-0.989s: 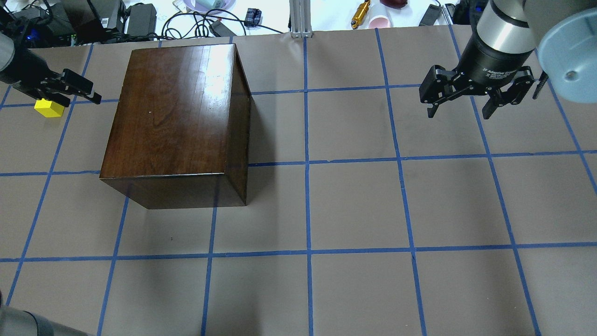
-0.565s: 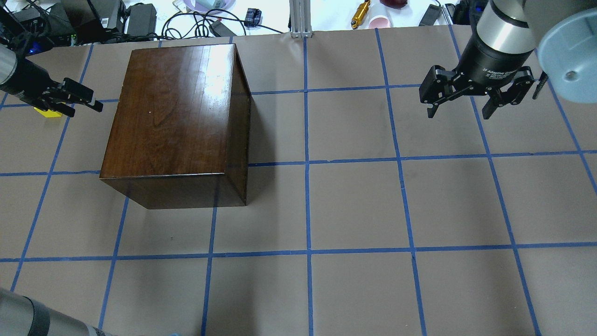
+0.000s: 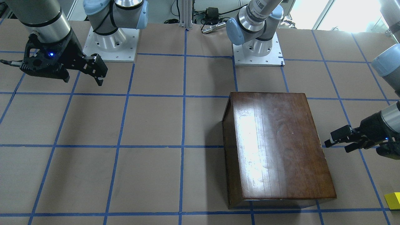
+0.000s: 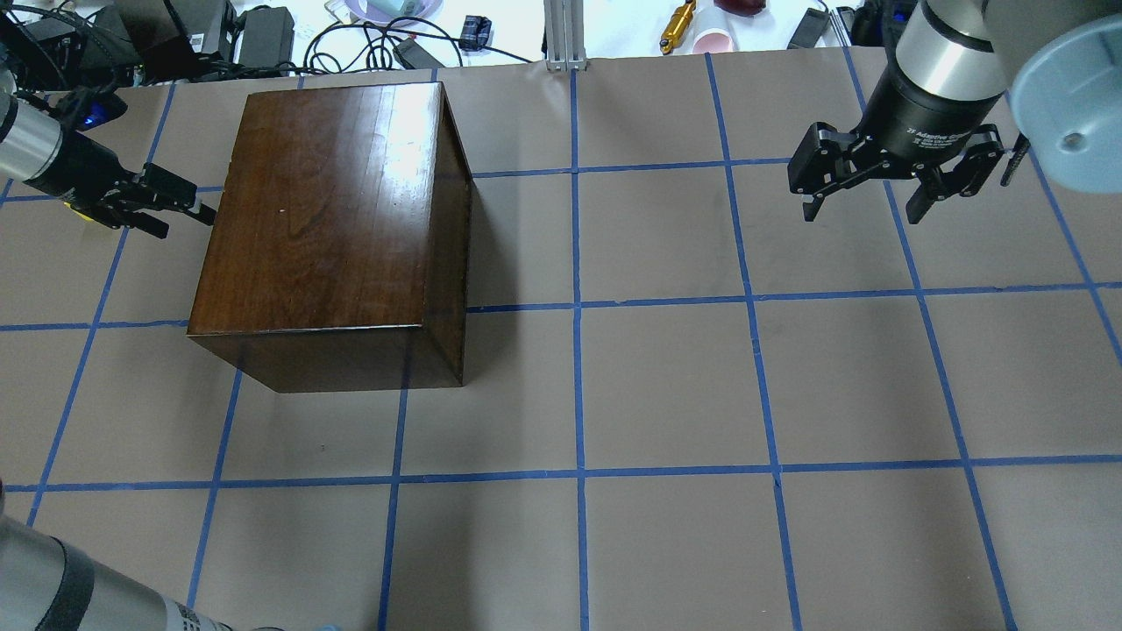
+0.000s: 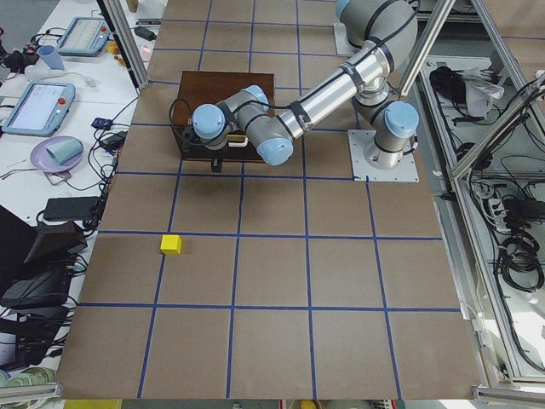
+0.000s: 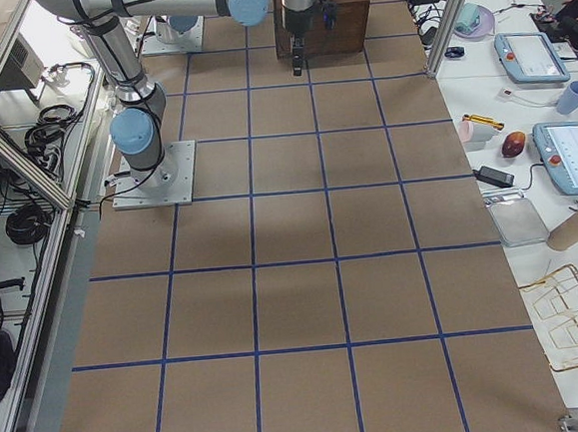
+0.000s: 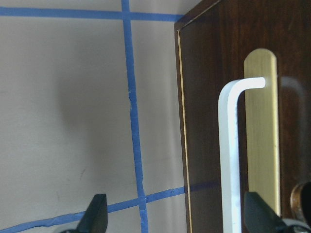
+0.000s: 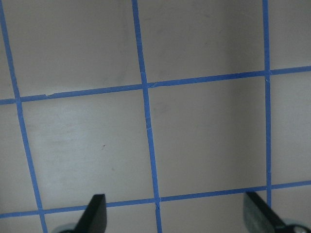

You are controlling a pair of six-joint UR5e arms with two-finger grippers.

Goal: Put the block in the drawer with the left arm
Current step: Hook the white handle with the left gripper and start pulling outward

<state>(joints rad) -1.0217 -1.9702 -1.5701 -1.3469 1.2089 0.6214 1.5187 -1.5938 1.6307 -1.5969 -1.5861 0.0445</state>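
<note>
Hovering low beside the dark wooden box (image 4: pixel 324 202) — is that the left end effector (image 4: pixel 187 221)? (Desk)

Yes. Its fingers (image 7: pixel 97 216) are spread wide and grip nothing. They face the drawer (image 7: pixel 209 121) front. The wrist camera shows the pale metal pull (image 7: pixel 229 145) on its brass plate (image 7: pixel 262 126), framed between them. (Photographer)

And the drawer? (Desk)

Closed, its dark panel set in the face of the box. (Photographer)

Where is the yellow block (image 5: pixel 171 244)? (Desk)

On the bench (image 4: pixel 666 386), on the robot's left, well apart from the box and with nothing touching it. From overhead the left arm (image 5: pixel 332 89) hides nearly all of it. (Photographer)

The right end effector (image 4: pixel 862 210)? (Desk)

Held above bare bench, well apart from the box and pointing down, its fingers parted and empty — its wrist camera sees only the brown surface and blue tape lines (image 8: pixel 146 121). (Photographer)
</note>
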